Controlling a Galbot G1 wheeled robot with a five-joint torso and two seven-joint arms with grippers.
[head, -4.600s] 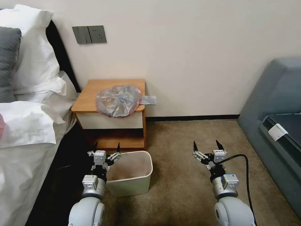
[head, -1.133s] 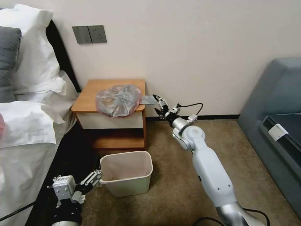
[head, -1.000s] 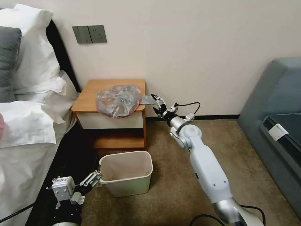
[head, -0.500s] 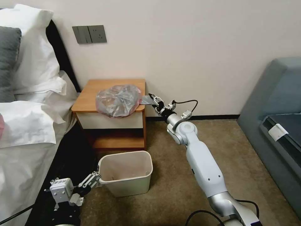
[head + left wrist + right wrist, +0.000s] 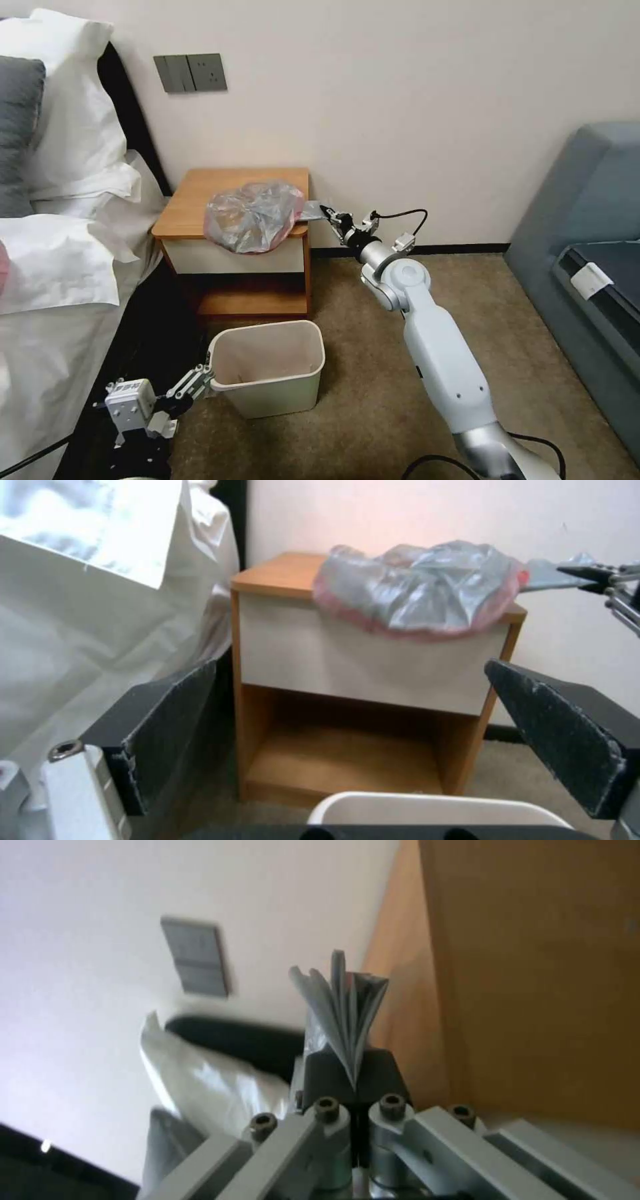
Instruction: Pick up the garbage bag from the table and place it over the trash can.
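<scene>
One outstretched right tool (image 5: pixel 328 213) pinches the garbage bag (image 5: pixel 250 215).

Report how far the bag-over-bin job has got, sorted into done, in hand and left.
Done: the right gripper is shut on the garbage bag's grey tail.
In hand: the bag's bulk lies on the table.
Left: lifting it and fitting it over the trash can, beside which the open left gripper waits.

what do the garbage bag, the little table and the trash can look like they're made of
Garbage bag: thin plastic film, apparently; crinkled, glossy, translucent grey, pinkish-red rim.
Table: looks like wood or wood-look board; smooth orange-brown top, white drawer front.
Trash can: probably moulded plastic; smooth cream-white walls, rounded corners.
</scene>
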